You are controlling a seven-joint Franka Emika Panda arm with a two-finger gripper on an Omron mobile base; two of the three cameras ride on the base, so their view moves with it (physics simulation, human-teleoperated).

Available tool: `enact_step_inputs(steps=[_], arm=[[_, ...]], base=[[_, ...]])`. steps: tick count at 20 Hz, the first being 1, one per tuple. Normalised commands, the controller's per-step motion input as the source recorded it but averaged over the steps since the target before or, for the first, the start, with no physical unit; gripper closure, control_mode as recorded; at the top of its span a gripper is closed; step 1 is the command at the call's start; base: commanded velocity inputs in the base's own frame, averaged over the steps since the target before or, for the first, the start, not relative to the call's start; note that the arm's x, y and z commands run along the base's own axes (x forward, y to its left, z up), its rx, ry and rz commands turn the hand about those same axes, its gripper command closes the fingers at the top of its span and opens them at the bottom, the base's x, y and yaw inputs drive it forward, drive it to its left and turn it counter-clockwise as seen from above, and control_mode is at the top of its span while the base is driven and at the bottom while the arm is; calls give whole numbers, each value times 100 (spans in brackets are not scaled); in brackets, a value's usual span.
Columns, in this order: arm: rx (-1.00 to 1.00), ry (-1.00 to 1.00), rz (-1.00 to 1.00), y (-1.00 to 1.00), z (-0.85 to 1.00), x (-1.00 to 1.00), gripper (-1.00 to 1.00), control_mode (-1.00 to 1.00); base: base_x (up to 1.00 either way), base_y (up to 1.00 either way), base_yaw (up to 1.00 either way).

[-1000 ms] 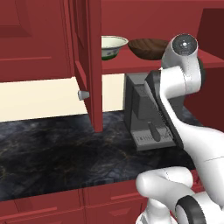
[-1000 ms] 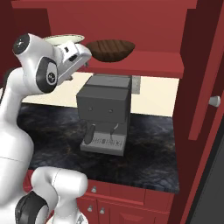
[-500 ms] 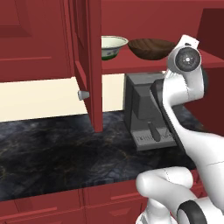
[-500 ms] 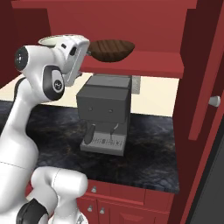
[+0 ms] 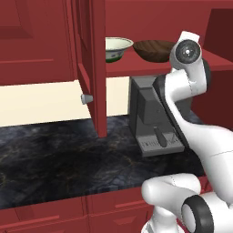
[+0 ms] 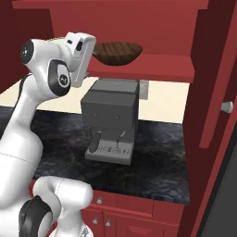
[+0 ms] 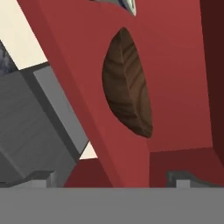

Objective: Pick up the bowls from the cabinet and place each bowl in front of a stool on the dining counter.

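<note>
The cabinet (image 5: 91, 68) stands open above a black marbled wall counter (image 5: 59, 154), its panelled door (image 5: 88, 59) swung out edge-on in the left base view with the grey knob (image 5: 85, 98) low on its face; the right base view looks in from the other side and shows a second door (image 6: 215, 74) with its own knob (image 6: 226, 107) at the right edge. On the counter under the red shelf (image 6: 152, 65) sits a grey coffee machine (image 6: 112, 118), which the arm partly covers in the left base view while the right base view shows its whole front. The wooden bowl (image 5: 154, 49) rests on the shelf, right of the cream bowl (image 5: 116, 48) with the green pattern; the two stand near each other but apart. In the right base view the wooden bowl (image 6: 116, 52) is plain while the arm's head hides the spot to its left. The hand view, rolled on its side, shows the wooden bowl (image 7: 127, 87) on the shelf ahead and a sliver of the cream bowl (image 7: 129, 4) at the top edge. The gripper (image 7: 111, 178) hangs in front of the shelf edge with its jaws spread wide and nothing between them.
</note>
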Motion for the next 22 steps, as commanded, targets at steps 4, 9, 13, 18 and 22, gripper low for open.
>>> enact_step_inputs(steps=[4, 9, 13, 18, 22], arm=[[0, 8, 0, 1, 0, 42, -100, -100], [0, 14, 0, 0, 5, 48, -100, -100], [0, 8, 0, 0, 0, 43, -100, -100], [0, 4, 0, 0, 0, 40, -100, -100], [0, 3, 0, 3, -1, 38, -100, -100]], base=[[0, 0, 0], [0, 0, 0], [0, 0, 0], [0, 0, 0], [0, 0, 0]])
